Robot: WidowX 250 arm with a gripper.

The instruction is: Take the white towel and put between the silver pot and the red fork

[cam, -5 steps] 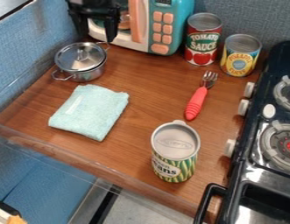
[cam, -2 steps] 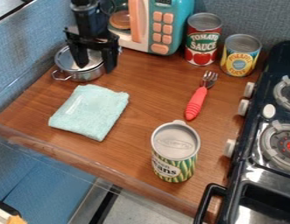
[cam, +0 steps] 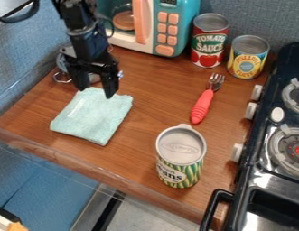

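Bright, even light over my wooden counter (cam: 154, 94). Shadows soft. I log white glare low on the stove (cam: 251, 220), milder sheen on the near can's lid (cam: 181, 146).

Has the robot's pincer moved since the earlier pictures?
Yes. The pincer came down the view, toward us: first it was up by the toy microwave, and now it hangs over the towel's far edge.

The counter (cam: 157, 97) bears a pot (cam: 95, 78), towel (cam: 94, 117), fork (cam: 202, 106), microwave (cam: 140, 27) and cans (cam: 181, 145).
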